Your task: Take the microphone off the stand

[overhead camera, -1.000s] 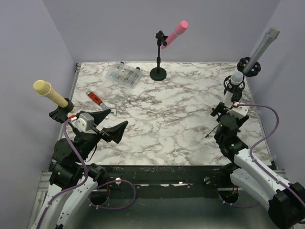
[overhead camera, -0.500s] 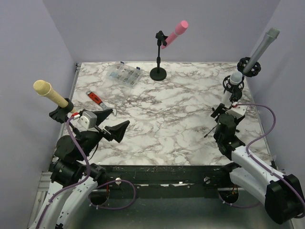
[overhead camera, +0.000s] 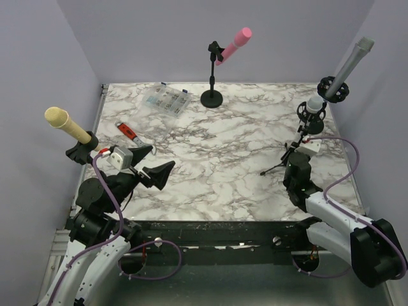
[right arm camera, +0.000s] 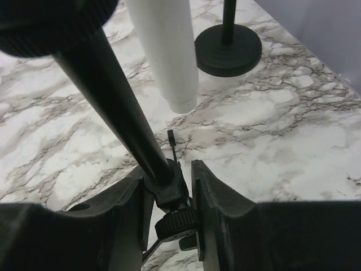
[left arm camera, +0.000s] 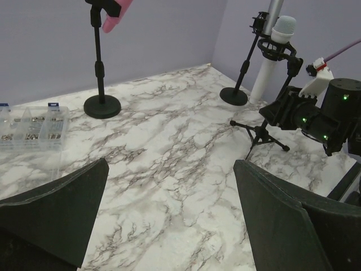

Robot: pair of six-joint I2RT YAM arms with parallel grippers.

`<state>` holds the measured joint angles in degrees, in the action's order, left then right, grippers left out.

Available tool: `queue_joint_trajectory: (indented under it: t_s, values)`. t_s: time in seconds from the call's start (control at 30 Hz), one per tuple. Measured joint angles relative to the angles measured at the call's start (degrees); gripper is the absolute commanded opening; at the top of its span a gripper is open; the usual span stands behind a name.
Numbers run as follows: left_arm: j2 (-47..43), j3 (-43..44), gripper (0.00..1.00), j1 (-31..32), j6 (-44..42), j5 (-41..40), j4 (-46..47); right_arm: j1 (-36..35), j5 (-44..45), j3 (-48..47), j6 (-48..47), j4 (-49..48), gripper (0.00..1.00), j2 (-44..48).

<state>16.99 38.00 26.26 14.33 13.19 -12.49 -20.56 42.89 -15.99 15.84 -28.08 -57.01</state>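
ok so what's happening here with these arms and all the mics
The right gripper is clamped on the small tripod stand at the right side of the table, gripping the pole low down, just above the legs. The white microphone sits in that stand's mount, so it has not been taken off yet. The left gripper hangs open above the table's left side, holding nothing.
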Motion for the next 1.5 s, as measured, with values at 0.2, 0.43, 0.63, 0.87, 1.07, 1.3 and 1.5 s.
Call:
queue_joint_trajectory:
  t_s: [0.2,0.43,0.63,0.87,1.07,1.3,1.5]
  values:
    - [0.4,0.0,0.99,0.0,0.0,0.4,0.2,0.0,-6.0,0.0,-1.0,-0.4,0.14,-0.1]
    - [0.4,0.0,0.99,0.0,0.0,0.6,0.4,0.2,-12.6,-2.1,-2.0,0.4,0.05,-2.1]
    - [0.4,0.0,0.99,0.0,0.0,0.6,0.4,-1.7,-16.5,-3.8,-1.4,0.7,0.03,-4.2]
    - [0.7,-0.2,0.99,0.0,0.0,0.6,0.4,-13.8,-16.5,-5.7,-0.6,-1.8,0.02,-8.7]
    - [1.3,-0.2,0.99,0.0,0.0,0.6,0.4,-26.3,-14.3,-7.2,-0.2,-7.6,0.03,-14.6]
    - [2.2,-0.2,0.99,0.0,0.0,0.6,0.4,-37.8,-13.7,-10.3,0.2,-13.1,0.06,-21.6]
    - [2.8,-0.2,0.99,0.0,0.0,0.6,0.4,-40.4,-17.1,-11.2,-0.4,-16.0,0.1,-23.9]
